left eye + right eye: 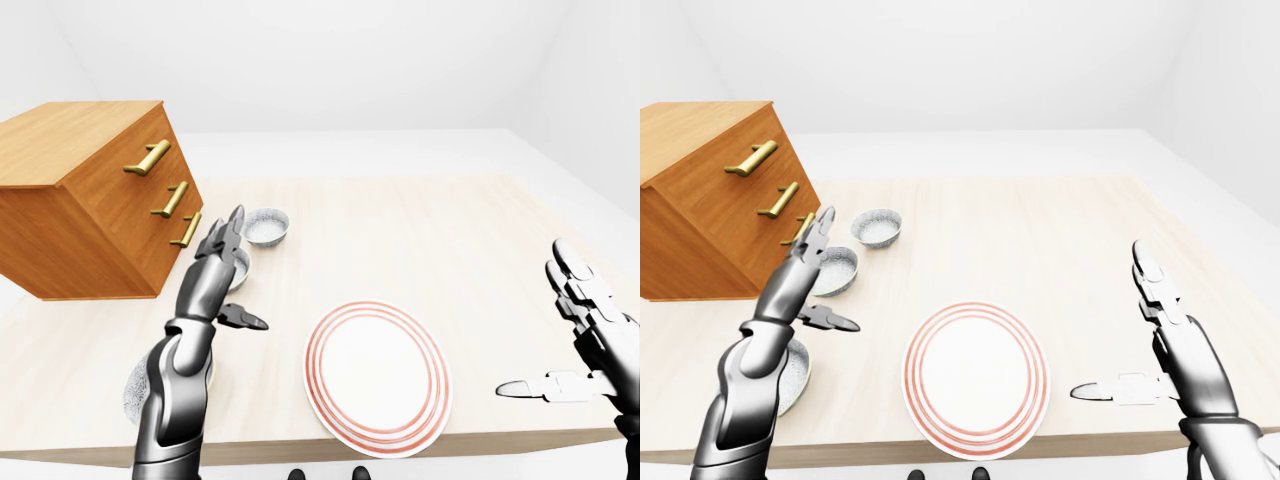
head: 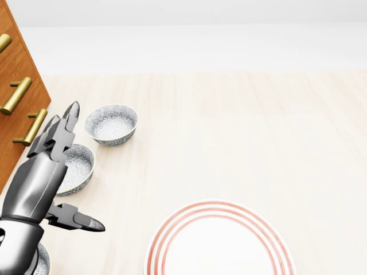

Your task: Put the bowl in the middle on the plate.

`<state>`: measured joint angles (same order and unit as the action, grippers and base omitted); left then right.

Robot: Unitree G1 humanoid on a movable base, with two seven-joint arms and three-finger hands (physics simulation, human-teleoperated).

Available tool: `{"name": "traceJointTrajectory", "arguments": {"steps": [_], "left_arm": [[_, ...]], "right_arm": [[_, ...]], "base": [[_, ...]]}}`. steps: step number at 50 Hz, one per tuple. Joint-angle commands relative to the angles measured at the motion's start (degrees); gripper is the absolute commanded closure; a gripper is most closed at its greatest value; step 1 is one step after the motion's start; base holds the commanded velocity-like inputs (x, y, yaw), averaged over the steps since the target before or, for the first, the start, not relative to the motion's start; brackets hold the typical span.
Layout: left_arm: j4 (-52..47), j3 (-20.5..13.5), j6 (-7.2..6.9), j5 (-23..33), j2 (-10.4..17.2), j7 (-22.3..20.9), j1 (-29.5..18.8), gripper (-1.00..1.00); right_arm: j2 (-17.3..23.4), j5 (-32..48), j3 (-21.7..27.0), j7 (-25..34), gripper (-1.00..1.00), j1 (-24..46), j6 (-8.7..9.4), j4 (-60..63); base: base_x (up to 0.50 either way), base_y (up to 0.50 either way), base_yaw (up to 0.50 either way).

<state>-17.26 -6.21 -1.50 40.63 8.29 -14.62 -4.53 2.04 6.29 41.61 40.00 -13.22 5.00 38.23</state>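
Three small patterned bowls stand in a row at the table's left. The middle bowl lies between the far bowl and the near bowl, which my left arm partly hides. My left hand is open, its fingers stretched over the middle bowl's left rim and its thumb pointing right below the bowl, gripping nothing. The white plate with red rings lies at the bottom centre. At the lower right my right hand hovers open and empty, to the right of the plate.
A wooden drawer chest with brass handles stands at the table's left, close beside the bowls. The table's near edge runs just below the plate.
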Motion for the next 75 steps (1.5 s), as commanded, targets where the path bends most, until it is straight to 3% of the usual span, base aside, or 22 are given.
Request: {"name": "traceJointTrajectory", "arguments": {"steps": [1, 7, 11, 15, 18, 21, 75], "left_arm": [[3.8, 0.1, 4.25, 6.5, 1.7, 0.7, -1.7, -1.0], [4.0, 0.0, 4.11, 7.2, 1.2, -0.6, -2.6, -1.0], [5.3, -0.2, 5.26, 9.0, 2.4, -0.4, -3.4, -1.0], [4.1, -0.4, 5.08, 9.9, 2.3, -1.4, -3.6, -1.0], [5.2, -0.5, 6.22, 10.8, 2.6, -0.4, -3.6, -1.0], [6.0, -0.5, 6.5, 11.6, 2.7, 0.5, -3.7, -1.0], [8.4, 0.6, 6.5, 29.5, 5.1, 3.8, -5.8, -1.0]], "right_arm": [[0.0, -0.1, 0.1, 0.0, -1.0, -0.1, 0.0, 0.9], [-0.2, 0.1, 0.1, 0.0, -1.0, -0.1, 0.0, 0.8], [-0.1, 0.1, 0.0, 0.0, -1.0, 0.0, 0.0, 0.1], [-0.1, 0.0, 0.1, 0.0, -1.0, 0.0, 0.0, 0.3], [-0.1, 0.0, 0.0, 0.0, -1.0, 0.0, 0.0, -0.1], [0.0, 0.0, -0.1, 0.0, -1.0, 0.0, 0.0, -0.2], [0.0, 0.3, -0.3, 0.0, -1.0, -0.1, 0.0, -0.1]], "base": [[0.0, 0.0, 0.0], [0.0, 0.0, 0.0], [0.0, 0.0, 0.0], [0.0, 0.0, 0.0], [0.0, 0.0, 0.0], [0.0, 0.0, 0.0], [0.0, 0.0, 0.0]]}}
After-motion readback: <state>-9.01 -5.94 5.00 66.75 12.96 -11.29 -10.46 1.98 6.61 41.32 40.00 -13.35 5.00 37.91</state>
